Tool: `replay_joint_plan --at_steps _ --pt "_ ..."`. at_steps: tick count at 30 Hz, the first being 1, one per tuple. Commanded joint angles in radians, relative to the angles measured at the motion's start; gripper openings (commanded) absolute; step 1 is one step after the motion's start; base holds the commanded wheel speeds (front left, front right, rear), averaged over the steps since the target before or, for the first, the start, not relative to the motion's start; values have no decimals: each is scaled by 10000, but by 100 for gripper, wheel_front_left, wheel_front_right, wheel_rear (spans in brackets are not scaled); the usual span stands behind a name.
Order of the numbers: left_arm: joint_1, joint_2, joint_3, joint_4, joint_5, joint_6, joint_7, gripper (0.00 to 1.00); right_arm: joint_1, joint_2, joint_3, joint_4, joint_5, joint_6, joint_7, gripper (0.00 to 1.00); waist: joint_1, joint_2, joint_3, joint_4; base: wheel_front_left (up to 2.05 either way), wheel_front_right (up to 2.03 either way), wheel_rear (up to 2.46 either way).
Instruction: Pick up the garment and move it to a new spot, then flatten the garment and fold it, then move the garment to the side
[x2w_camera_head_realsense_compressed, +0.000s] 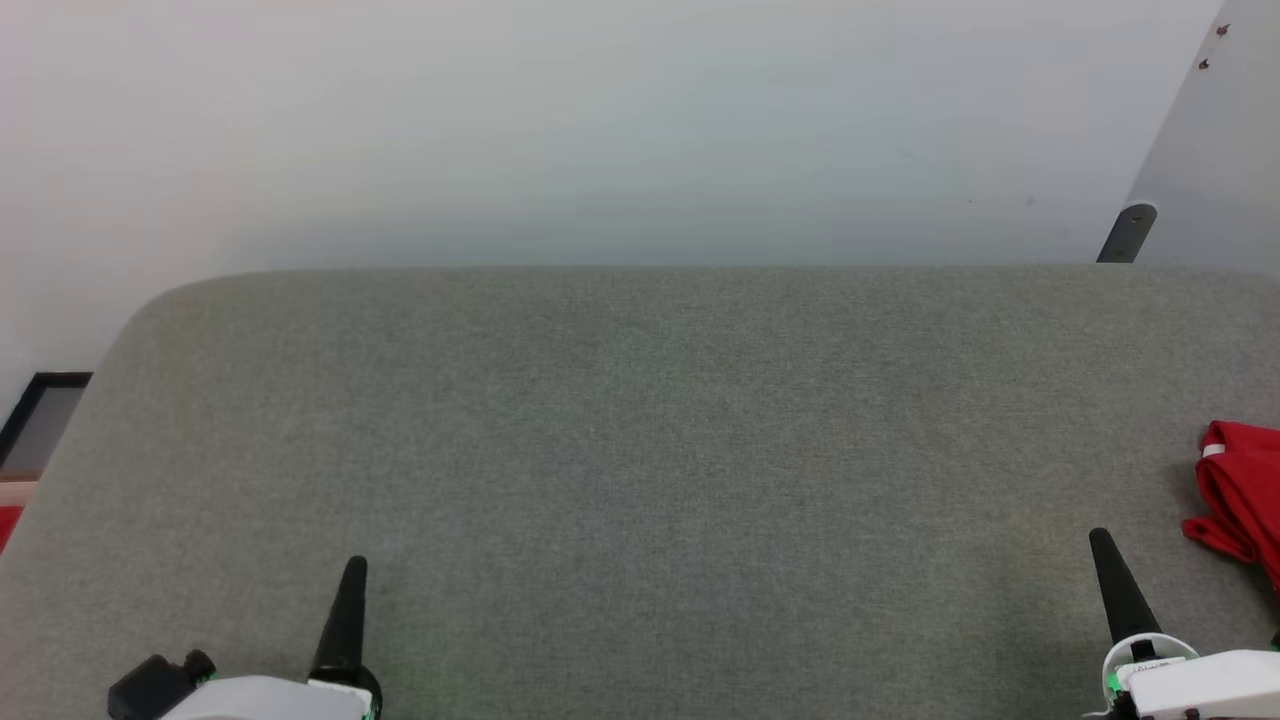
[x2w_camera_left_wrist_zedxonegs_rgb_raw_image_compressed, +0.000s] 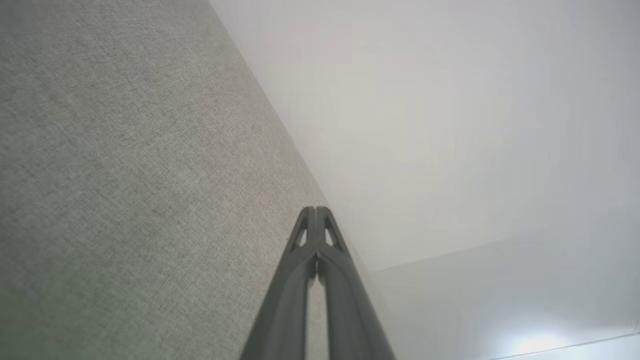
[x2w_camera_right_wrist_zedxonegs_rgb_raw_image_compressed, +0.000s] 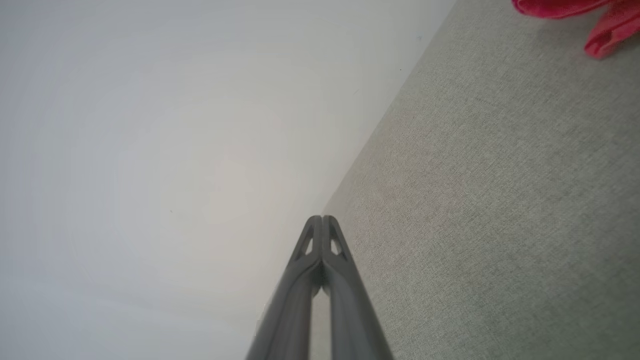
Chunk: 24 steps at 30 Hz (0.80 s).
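The garment (x2w_camera_head_realsense_compressed: 1240, 500), a red jersey, lies bunched in soft folds at the right edge of the grey fabric surface (x2w_camera_head_realsense_compressed: 640, 440) in the head view, and the frame edge cuts it off. The part in view runs lengthwise from far to near. A white bit of trim shows at its far left corner, but neck and hem cannot be told apart. The right gripper (x2w_camera_head_realsense_compressed: 1100, 542) rests near it, apart from the cloth, with its fingers pressed together and grasping nothing. The left gripper (x2w_camera_head_realsense_compressed: 355, 568) sits well away at the lower left, likewise clenched and empty. Both point toward the white wall (x2w_camera_head_realsense_compressed: 600, 130)
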<state>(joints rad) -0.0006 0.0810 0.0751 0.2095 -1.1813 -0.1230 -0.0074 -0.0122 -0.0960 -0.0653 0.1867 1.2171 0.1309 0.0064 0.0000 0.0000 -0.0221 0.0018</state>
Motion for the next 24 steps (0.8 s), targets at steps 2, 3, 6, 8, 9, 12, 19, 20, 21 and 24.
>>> replay_joint_plan --at_steps 2,3,6,8,9,12,19,20,21,24 --pt "-261 1 73 -18 -392 -37 117 0 -297 13 -94 -17 371 -1 92 0 0 0 13 -1 0 0 0" --pt "-278 -5 83 -9 -489 -39 143 0 -311 24 -101 -4 455 -1 115 0 0 0 18 -1 0 0 0" --pt "-327 -27 106 23 -743 -44 223 0 -339 53 -122 43 703 -1 180 0 0 0 31 -2 0 0 0" --pt "-372 -43 120 37 -925 -48 269 0 -379 73 -136 65 863 -1 218 0 0 0 40 -3 0 0 0" --pt "-394 -50 128 48 -1008 -50 296 0 -401 84 -143 76 944 -1 237 0 0 0 44 -3 0 0 0" --pt "-463 -70 150 68 -1254 -55 367 0 -455 111 -167 115 1180 -1 304 0 0 0 57 -4 0 0 0" --pt "-567 -112 190 111 -1759 -66 504 0 -525 167 -210 195 1628 -1 423 0 0 0 84 -6 0 0 0" --pt "-584 -120 196 117 -1836 -67 523 0 -543 173 -219 212 1701 -1 446 0 0 0 88 -6 0 0 0" --pt "-601 -127 203 127 -1898 -67 555 0 -566 179 -226 220 1776 -1 458 0 0 0 92 -7 0 0 0" --pt "-655 -144 221 150 -2139 -71 610 0 -629 205 -246 250 1982 -1 522 0 0 0 106 -8 0 0 0"
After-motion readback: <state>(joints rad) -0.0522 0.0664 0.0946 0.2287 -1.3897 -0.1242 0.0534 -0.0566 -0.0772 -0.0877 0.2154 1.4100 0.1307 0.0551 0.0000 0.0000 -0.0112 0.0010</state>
